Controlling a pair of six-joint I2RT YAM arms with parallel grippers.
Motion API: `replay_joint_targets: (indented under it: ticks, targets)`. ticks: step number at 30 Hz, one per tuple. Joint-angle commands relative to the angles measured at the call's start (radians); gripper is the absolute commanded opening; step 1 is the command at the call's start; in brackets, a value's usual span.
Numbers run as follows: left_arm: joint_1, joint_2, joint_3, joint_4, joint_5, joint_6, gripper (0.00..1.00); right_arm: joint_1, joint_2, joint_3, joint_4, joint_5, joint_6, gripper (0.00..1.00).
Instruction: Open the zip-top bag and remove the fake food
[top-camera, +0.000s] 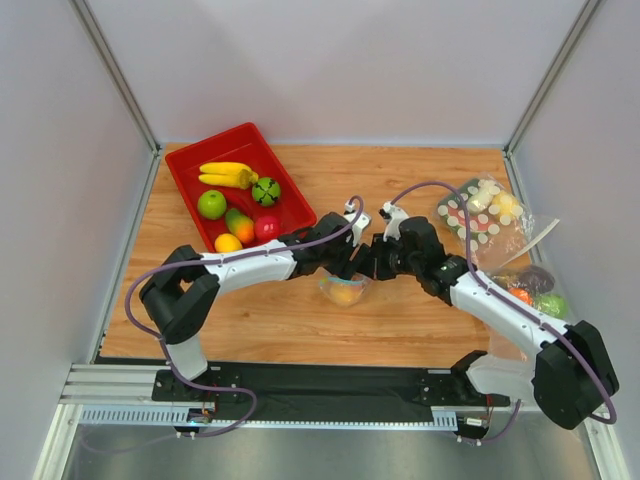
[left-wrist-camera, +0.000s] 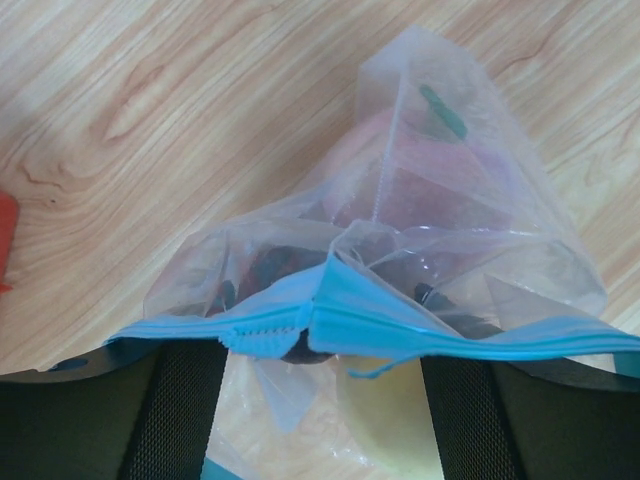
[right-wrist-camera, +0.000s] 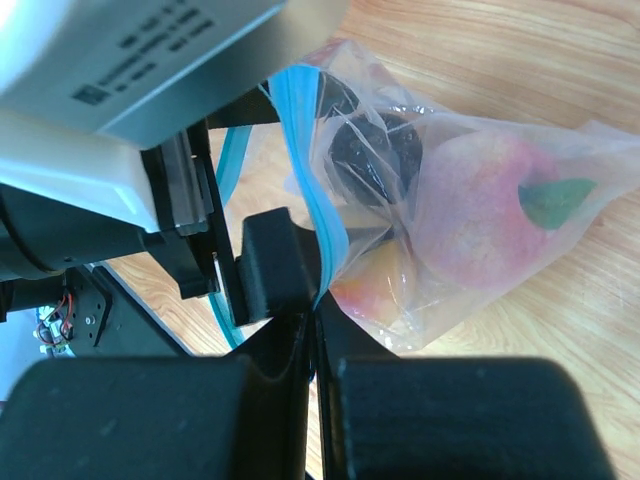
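Note:
The zip-top bag hangs between my two grippers at the table's middle. Its blue zip strip runs across the left wrist view and shows in the right wrist view. Inside the bag are a pink-red peach, a dark purple fruit and a yellow-orange fruit. My right gripper is shut on the zip strip's lower end. My left gripper is open, its fingers wide apart with the strip draped across them. Both grippers meet in the top view, left and right.
A red tray at the back left holds yellow bananas, a green apple and other fruit. A bigger crinkly clear bag lies at the back right. More fruit lies in a clear bag by the right arm.

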Motion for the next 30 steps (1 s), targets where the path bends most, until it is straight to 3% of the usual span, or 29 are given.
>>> replay_joint_targets:
  ticks: [1, 15, 16, 17, 19, 27, 30]
  targets:
    - [0.000, 0.032, 0.004, 0.023, -0.020, -0.023, 0.78, 0.007, 0.017, -0.016, 0.079, -0.019, 0.010, 0.00]
    - [0.002, 0.126, 0.043, -0.003, 0.023, -0.049, 0.77, 0.007, 0.041, -0.028, 0.093, -0.005, 0.007, 0.00]
    - [0.002, 0.140, 0.045, -0.003, 0.026, -0.052, 0.69, 0.007, 0.040, -0.030, 0.094, -0.005, 0.007, 0.00]
    - [0.002, 0.143, 0.045, 0.001, 0.027, -0.055, 0.55, 0.007, 0.040, -0.031, 0.094, -0.004, 0.007, 0.00]
    - [0.002, 0.141, 0.039, 0.014, 0.029, -0.055, 0.46, 0.007, 0.038, -0.033, 0.091, -0.001, 0.006, 0.00]
    - [0.002, 0.073, 0.019, 0.032, 0.063, -0.052, 0.31, 0.007, 0.037, -0.040, 0.091, 0.007, 0.006, 0.00]
    - [0.002, -0.001, -0.015, 0.046, 0.119, -0.060, 0.31, 0.005, 0.032, -0.036, 0.062, 0.036, 0.001, 0.00]
